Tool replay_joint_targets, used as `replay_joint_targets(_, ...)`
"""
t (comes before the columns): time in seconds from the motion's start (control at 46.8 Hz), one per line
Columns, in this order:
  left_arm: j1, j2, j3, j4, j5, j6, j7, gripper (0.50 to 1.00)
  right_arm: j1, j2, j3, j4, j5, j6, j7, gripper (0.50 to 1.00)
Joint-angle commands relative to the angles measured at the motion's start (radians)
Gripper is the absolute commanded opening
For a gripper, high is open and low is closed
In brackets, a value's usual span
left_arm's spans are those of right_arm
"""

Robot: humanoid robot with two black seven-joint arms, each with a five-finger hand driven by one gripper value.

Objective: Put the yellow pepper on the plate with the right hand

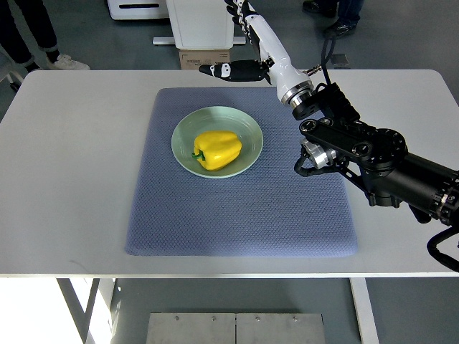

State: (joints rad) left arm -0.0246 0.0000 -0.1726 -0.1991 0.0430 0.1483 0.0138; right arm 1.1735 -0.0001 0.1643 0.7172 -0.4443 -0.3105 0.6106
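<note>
Placement step judged complete: glossy yellow bell pepper [217, 150], green stem to the left, lying on its side inside the round pale-green ceramic plate [247, 122], near the centre. Plate resting on the quilted blue-grey fabric mat [237, 215], upper middle, mat itself spread on the white rectangular table [64, 179].

Right hand [240, 43], white and black with jointed fingers, raised beyond the far edge of the mat, well apart from pepper and plate. Fingers [222, 70] spread loosely, grasping nothing. Black forearm entering from the right edge, crossing above the mat's right side.

Left hand absent from the top view.

Next move, as judged: only retreat of the right arm to rest, keeping clear of the plate rim. No further grasp called for.

Surroundings: white cabinet base [201, 21] and brown cardboard box [204, 59] on the floor beyond the table; shoes of bystanders [68, 63] at upper left and upper right. Nothing obstructing the retreat path. No hazard noted to the pepper's rest.
</note>
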Motion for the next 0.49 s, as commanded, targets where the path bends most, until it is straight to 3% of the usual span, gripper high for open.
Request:
replay_joint_targets(0.0, 0.000, 0.000, 0.001, 0.000, 0.000, 0.000, 0.000, 1.000, -0.003, 0.000, 0.001, 0.005, -0.001, -0.004, 0.000, 1.000)
replay_joint_targets(0.128, 0.000, 0.000, 0.001, 0.000, 0.000, 0.000, 0.000, 1.000, -0.040, -0.038, 0.033, 0.005, 0.004, -0.004, 0.000, 1.000)
replay_joint_targets(0.278, 0.000, 0.000, 0.001, 0.000, 0.000, 0.000, 0.000, 1.000, -0.074, -0.087, 0.119, 0.004, 0.094, 0.073, 0.000, 1.000)
replay_joint_targets(0.384, 0.000, 0.000, 0.001, 0.000, 0.000, 0.000, 0.000, 1.000, -0.112, -0.132, 0.196, -0.004, 0.255, 0.181, -0.101, 1.000)
replay_joint_targets(0.47, 0.000, 0.000, -0.001, 0.000, 0.000, -0.001, 0.000, 1.000, -0.144, -0.153, 0.253, -0.019, 0.337, 0.234, -0.146, 1.000)
